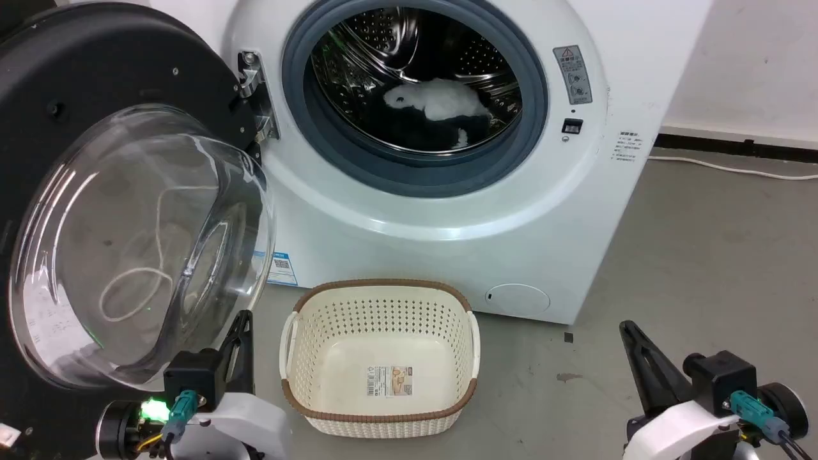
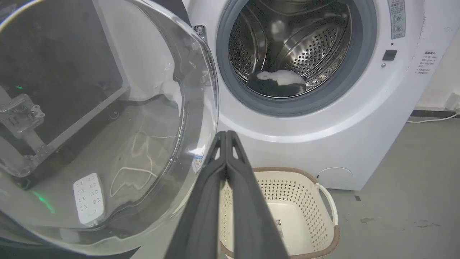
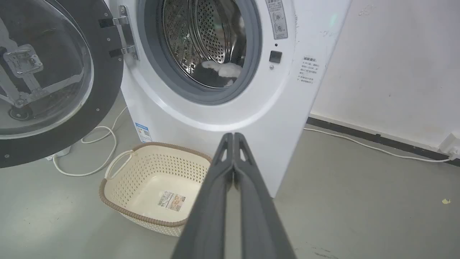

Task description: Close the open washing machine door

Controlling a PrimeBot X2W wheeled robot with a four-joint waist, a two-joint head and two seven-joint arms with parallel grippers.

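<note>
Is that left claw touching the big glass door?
Cannot tell: in the head view the left gripper overlaps the washing machine door; neither gap nor contact shows.

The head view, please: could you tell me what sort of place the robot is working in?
Probably a laundry corner in a utility room or lab: a white washing machine with the washing machine door swung open, a cream laundry basket on bare grey floor, and a cable along the wall.
</note>
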